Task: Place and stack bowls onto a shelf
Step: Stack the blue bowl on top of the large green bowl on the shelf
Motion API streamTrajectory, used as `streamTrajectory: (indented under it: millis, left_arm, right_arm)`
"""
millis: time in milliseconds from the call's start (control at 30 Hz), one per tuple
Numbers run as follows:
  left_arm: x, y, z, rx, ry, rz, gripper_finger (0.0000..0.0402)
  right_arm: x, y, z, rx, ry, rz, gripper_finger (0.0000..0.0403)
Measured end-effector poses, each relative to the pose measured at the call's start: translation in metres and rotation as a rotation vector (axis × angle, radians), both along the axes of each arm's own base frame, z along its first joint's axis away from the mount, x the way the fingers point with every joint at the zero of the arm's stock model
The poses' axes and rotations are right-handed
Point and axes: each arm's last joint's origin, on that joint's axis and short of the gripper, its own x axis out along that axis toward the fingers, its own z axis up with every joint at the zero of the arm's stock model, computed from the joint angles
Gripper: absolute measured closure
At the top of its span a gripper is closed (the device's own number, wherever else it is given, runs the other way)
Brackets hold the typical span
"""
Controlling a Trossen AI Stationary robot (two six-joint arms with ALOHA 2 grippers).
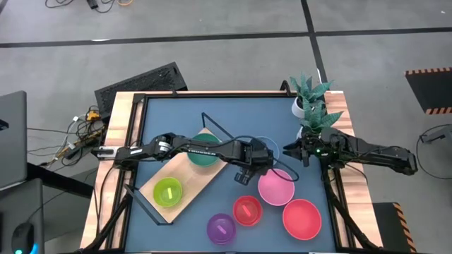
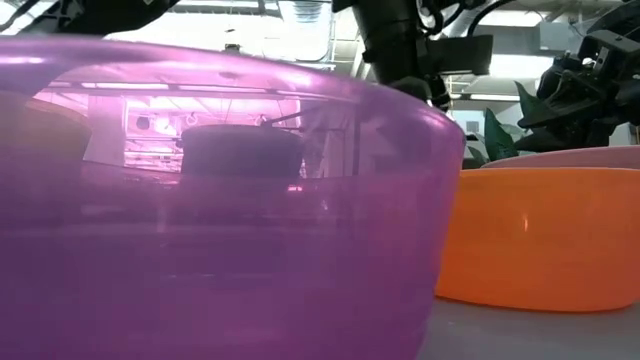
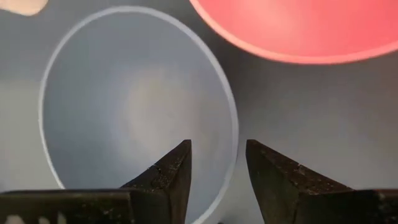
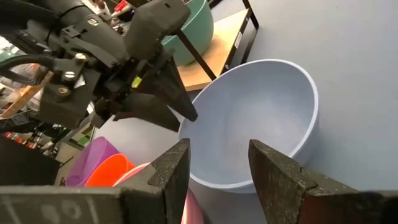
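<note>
Overhead, left pincer (image 3: 217, 180) over blue bowl (image 3: 124, 106), no legible labels

Grey concrete floor (image 1: 226, 49) all round the table (image 1: 120, 120), with dark seam lines crossing it beyond the table's far edge. A black keyboard (image 1: 141, 83) sits just off the far left corner, tangled cables (image 1: 81, 130) left of that, and a laptop (image 1: 13, 141) further left. Hazard-striped mat (image 1: 429, 88) lies well off to the right.

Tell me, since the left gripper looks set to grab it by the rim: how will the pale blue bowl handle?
The pale blue bowl looks thin-walled, so probably light and stiff. Its smooth rim may slip between the fingers. Gripped on one side, it would likely tilt.
</note>
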Motion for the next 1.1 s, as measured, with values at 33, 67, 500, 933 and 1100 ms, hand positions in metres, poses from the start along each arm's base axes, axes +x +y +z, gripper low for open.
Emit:
streamTrajectory:
  millis: [33, 67, 500, 933, 1100]
  left_arm:
    - [-0.001, 0.001, -0.001, -0.008, 0.012, -0.002, 0.0277]
    - [-0.002, 0.002, -0.001, -0.023, 0.023, -0.008, 0.0287]
    - [0.000, 0.000, -0.025, 0.004, 0.096, 0.018, 0.0399]
    - [-0.004, 0.001, 0.009, 0.034, 0.010, 0.090, 0.0401]
    - [-0.009, 0.003, 0.029, 0.087, -0.045, 0.119, 0.0401]
  right_arm:
    - [0.000, 0.000, 0.000, 0.000, 0.000, 0.000, 0.0214]
    - [0.000, 0.000, 0.000, 0.000, 0.000, 0.000, 0.0214]
    - [0.000, 0.000, 0.000, 0.001, -0.001, 0.000, 0.0214]
    - [-0.001, 0.000, -0.002, 0.004, 0.018, 0.001, 0.0214]
    - [-0.001, 0.000, -0.004, 0.008, 0.040, 0.000, 0.0214]
